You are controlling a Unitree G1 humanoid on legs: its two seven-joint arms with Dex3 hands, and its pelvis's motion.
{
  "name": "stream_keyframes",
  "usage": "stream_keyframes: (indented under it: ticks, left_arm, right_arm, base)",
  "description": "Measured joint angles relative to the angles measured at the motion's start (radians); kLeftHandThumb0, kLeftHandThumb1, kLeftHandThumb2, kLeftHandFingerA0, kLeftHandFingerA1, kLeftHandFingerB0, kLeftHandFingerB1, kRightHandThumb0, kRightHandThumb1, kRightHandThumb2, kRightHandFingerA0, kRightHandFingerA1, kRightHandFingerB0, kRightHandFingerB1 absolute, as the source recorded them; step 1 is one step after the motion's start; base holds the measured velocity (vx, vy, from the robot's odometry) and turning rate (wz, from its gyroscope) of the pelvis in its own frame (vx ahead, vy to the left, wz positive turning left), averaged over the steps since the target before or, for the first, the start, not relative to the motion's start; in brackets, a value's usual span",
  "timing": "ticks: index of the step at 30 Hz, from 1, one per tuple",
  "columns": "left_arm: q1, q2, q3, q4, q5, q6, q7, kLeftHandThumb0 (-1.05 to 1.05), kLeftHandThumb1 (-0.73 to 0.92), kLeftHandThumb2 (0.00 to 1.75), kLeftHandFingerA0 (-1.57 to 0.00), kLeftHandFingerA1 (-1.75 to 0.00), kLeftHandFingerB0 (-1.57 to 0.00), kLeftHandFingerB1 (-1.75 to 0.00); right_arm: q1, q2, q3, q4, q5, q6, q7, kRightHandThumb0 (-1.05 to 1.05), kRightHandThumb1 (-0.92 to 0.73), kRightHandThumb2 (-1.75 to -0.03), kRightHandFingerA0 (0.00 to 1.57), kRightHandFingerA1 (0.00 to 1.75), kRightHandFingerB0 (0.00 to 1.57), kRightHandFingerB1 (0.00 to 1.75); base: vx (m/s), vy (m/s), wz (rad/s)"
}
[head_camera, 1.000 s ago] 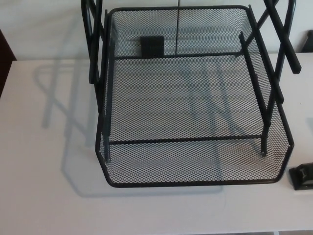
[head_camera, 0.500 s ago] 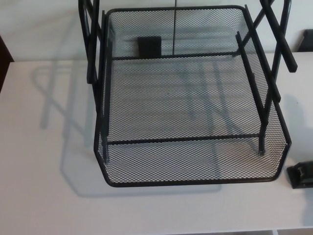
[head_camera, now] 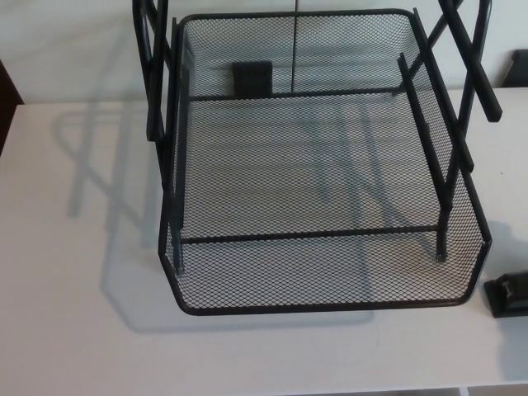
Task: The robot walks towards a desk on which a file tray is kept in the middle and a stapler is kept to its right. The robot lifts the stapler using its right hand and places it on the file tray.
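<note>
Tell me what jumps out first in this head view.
A black mesh file tray fills the middle of the white desk, with frame posts rising at both sides. A black stapler peeks in at the right edge, just off the tray's front right corner. Neither hand shows.

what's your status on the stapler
Neither robot hand in view. Stapler on desk, right of tray, cut off by the picture edge, not yet lifted. Nothing seen between stapler and tray.
</note>
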Motion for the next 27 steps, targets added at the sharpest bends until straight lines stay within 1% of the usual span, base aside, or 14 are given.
stream_keyframes:
  ticks: [1,2,8,10,11,12,13,15,16,17,18,21,25,27]
  left_arm:
    - [0.0,0.0,0.0,0.0,0.0,0.0,0.0,-1.05,0.52,1.31,-0.38,-1.06,-0.11,-0.78]
    - [0.0,0.0,0.0,0.001,0.0,0.0,0.0,-1.05,0.52,1.31,-0.37,-1.05,-0.1,-0.78]
    - [0.005,0.0,0.0,0.002,0.0,0.0,0.0,-1.05,0.53,1.31,-0.36,-1.03,-0.11,-0.79]
    - [0.005,0.0,0.0,0.006,0.0,0.0,0.002,-1.05,0.53,1.31,-0.37,-1.03,-0.11,-0.79]
    - [0.005,0.0,0.0,0.007,0.0,0.0,0.002,-1.05,0.54,1.32,-0.37,-1.03,-0.11,-0.78]
    - [0.006,0.0,0.0,0.009,0.0,0.0,0.004,-1.05,0.55,1.32,-0.37,-1.02,-0.12,-0.77]
    - [0.006,0.0,0.0,0.01,0.0,0.0,0.004,-1.05,0.55,1.31,-0.34,-0.99,-0.11,-0.76]
    - [0.006,0.0,-0.001,0.01,0.0,0.0,0.004,-1.05,0.56,1.32,-0.33,-0.99,-0.12,-0.75]
    - [0.006,0.0,-0.001,0.01,0.0,0.0,0.005,-1.05,0.55,1.32,-0.36,-1.0,-0.13,-0.77]
    - [0.006,0.0,-0.002,0.01,0.0,0.0,0.005,-1.05,0.54,1.32,-0.37,-1.01,-0.14,-0.79]
    - [0.006,0.0,-0.003,0.01,0.001,0.0,0.005,-1.05,0.55,1.31,-0.37,-1.0,-0.15,-0.79]
    - [0.006,-0.001,-0.005,0.01,0.001,0.0,0.004,-1.05,0.54,1.29,-0.46,-1.03,-0.19,-0.79]
    - [0.006,-0.003,-0.009,0.01,0.002,0.0,0.004,-1.05,0.54,1.29,-0.52,-1.06,-0.23,-0.8]
    - [0.006,-0.003,-0.011,0.01,0.003,0.0,0.005,-1.05,0.57,1.3,-0.49,-1.03,-0.19,-0.79]
  right_arm:
    - [-0.011,0.0,0.018,0.014,-0.017,-0.006,0.006,-0.42,-0.3,-0.77,0.0,0.47,0.05,0.44]
    - [-0.019,0.0,0.032,0.025,-0.031,-0.012,0.011,-0.3,-0.34,-0.89,0.03,0.52,0.0,0.48]
    - [-0.058,0.0,0.092,0.081,-0.114,-0.053,0.02,-0.28,-0.42,-0.93,0.02,0.51,0.0,0.48]
    - [-0.066,0.002,0.107,0.099,-0.143,-0.065,0.019,-0.29,-0.42,-0.93,0.02,0.51,0.0,0.48]
    - [-0.067,0.002,0.112,0.103,-0.152,-0.069,0.018,-0.45,-0.54,-0.58,0.1,0.28,0.11,0.25]
    - [-0.074,0.002,0.125,0.107,-0.171,-0.073,0.019,-0.28,-0.42,-0.93,0.02,0.51,0.0,0.48]
    - [-0.078,0.002,0.131,0.107,-0.179,-0.073,0.019,-0.26,-0.45,-0.94,0.02,0.51,0.0,0.48]
    - [-0.086,0.002,0.148,0.109,-0.214,-0.081,0.011,-0.23,-0.41,-0.92,0.1,0.53,0.08,0.5]
    - [-0.087,0.002,0.152,0.11,-0.225,-0.084,0.004,-0.33,-0.55,-0.56,0.53,0.49,0.29,0.32]
    - [-0.086,0.002,0.154,0.109,-0.238,-0.088,-0.011,-0.24,-0.62,-0.58,0.77,1.0,0.43,0.37]
    - [-0.085,0.002,0.155,0.109,-0.252,-0.093,-0.031,-0.22,-0.67,-0.6,0.86,1.25,0.49,0.39]
    - [-0.081,0.004,0.155,0.109,-0.279,-0.099,-0.088,-0.12,-0.69,-0.62,0.89,1.55,0.7,0.48]
    - [-0.073,0.011,0.155,0.103,-0.295,-0.113,-0.154,-0.1,-0.65,-0.59,0.9,1.58,0.85,0.54]
    - [-0.067,0.014,0.155,0.103,-0.303,-0.117,-0.183,-0.1,-0.6,-0.58,1.02,1.31,0.98,0.65]
  base:
    - [0.0,0.0,0.0]
    - [0.0,0.0,0.0]
    - [0.0,0.0,0.0]
    - [0.0,0.0,0.0]
    - [0.0,0.0,0.0]
    - [0.0,0.0,0.0]
    - [0.0,0.0,0.0]
    - [0.0,0.0,0.0]
    - [0.0,0.0,0.0]
    - [0.0,0.0,0.0]
    - [0.0,0.0,0.0]
    - [0.0,0.0,0.0]
    - [0.0,0.0,0.0]
    - [0.0,0.0,0.0]
